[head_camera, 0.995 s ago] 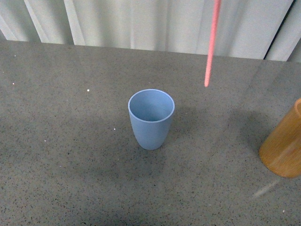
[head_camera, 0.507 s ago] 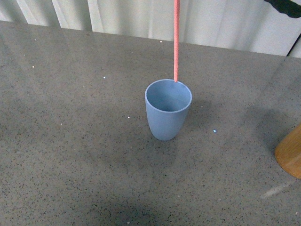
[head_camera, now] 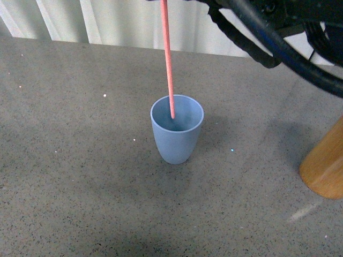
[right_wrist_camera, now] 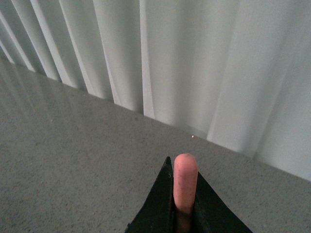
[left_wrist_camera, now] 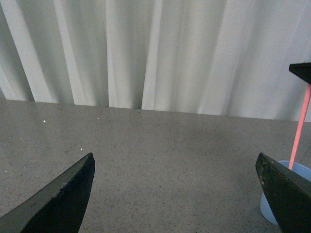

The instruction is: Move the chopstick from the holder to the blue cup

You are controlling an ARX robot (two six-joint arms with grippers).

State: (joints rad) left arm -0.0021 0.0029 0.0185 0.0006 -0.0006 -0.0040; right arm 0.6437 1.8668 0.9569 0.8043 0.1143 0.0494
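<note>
- Bench: grey, speckled, carrying both containers.
- Left gripper: jaws wide apart, holding nothing.
- Right gripper: jaws clamped on the chopstick at its upper end.
- Holder: far right, well apart from the blue cup.
- Blue cup: upright, mid-bench.
- Chopstick: nearly upright, lower tip inside the blue cup.

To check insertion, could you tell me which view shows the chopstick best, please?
Front view: the chopstick runs down into the blue cup. Left wrist shows a short stretch at the edge; right wrist shows only its end between the fingers.
</note>
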